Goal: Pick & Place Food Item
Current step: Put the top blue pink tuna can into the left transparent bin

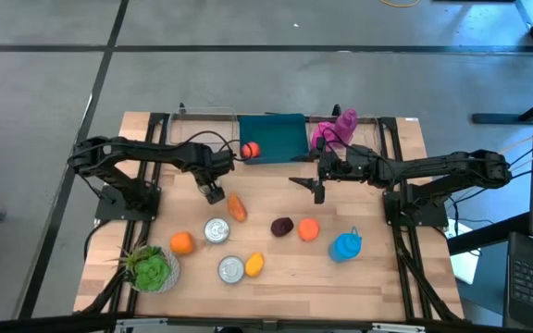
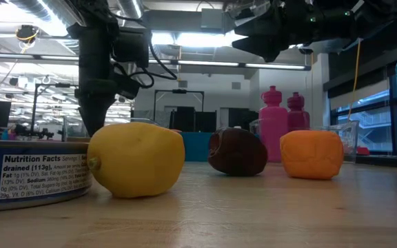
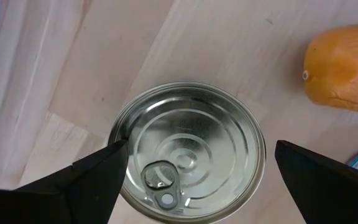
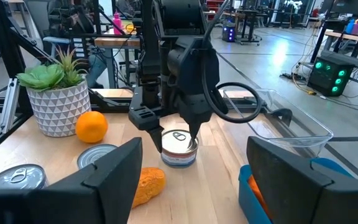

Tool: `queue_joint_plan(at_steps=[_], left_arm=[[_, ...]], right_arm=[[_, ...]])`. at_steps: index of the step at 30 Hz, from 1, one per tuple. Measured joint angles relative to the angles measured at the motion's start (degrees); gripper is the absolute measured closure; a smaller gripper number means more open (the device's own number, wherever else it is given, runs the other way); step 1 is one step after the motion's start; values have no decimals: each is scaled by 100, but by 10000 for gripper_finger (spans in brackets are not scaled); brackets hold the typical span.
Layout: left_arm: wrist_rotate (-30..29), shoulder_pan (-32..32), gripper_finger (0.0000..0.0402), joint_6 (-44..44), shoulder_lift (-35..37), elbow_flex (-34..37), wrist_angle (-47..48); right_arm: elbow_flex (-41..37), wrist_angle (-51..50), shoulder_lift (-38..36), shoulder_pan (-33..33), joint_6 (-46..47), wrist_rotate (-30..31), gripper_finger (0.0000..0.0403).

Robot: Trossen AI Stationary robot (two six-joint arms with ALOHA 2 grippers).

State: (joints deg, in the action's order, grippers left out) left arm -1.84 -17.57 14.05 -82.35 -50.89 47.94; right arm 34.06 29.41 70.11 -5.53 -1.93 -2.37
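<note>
The can (image 3: 188, 158) is low, wide and slick, and it nearly fills the gap between the fingers above it. If the left arm drops even slightly off-centre, I reckon a fingertip lands on the rim instead of sliding down the side. That would tip the can or skid it across the desk (image 1: 378, 268). A shallow grip on the smooth metal wall could also let it slip out on the lift. An orange lump (image 3: 344, 68) lies just beside the can, and a second can (image 1: 216, 230) sits near it toward the near edge. A wide finger coming down could nudge either one. Over to the right, the other arm hangs close to the teal bin (image 1: 271, 139) at the middle of the far edge. If the can is bound for that bin, the two arms may crowd each other.

The left pincer (image 1: 213, 192) is spread as wide as it goes and grasps nothing. It hovers straight over the can, one finger on each side. I cannot tell whether a tip already touches the rim. The can stands upright, left of the desk's centre and nearer the far edge than the other cans.

The right pincer (image 1: 320, 190) is roughly three-quarters open and empty. It hangs above bare wood just right of centre and touches nothing.
</note>
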Motion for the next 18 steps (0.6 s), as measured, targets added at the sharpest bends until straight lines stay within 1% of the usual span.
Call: queue_joint_plan(at_steps=[4,7,10,14,18], left_arm=[[-169,81,13,-167,-7,-67,73],[-333,151,22,-171,-5,-288,230],[-361,215,28,-138,86,-502,392],[-479,331,29,17,390,-553,427],[-983,542,29,206,861,-553,573]], right_arm=[[0,2,0,1,-2,-2,115],[0,2,0,-1,-2,-2,115],[0,2,0,1,-2,-4,115],[0,1,0,0,-4,-5,115],[0,-2,0,1,-24,-22,115]])
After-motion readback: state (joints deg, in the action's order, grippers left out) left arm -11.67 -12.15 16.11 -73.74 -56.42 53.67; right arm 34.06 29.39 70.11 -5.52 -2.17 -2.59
